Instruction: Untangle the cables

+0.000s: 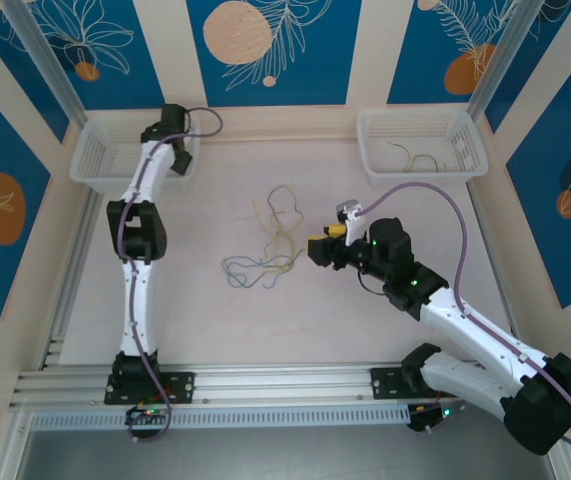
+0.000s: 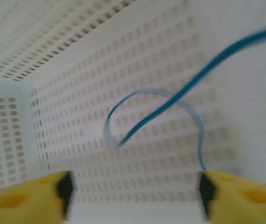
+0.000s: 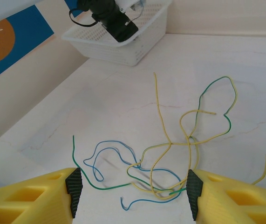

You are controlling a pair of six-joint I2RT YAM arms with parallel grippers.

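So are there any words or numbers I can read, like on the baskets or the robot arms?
None. The blue wall panels have only leaf and circle drawings, the white baskets are plain, and the robot arms show no writing that can be read.

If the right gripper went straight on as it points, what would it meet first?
Probably the left basket or the arm at it: green and blue strands lie well below the open right gripper, though depth is unclear.
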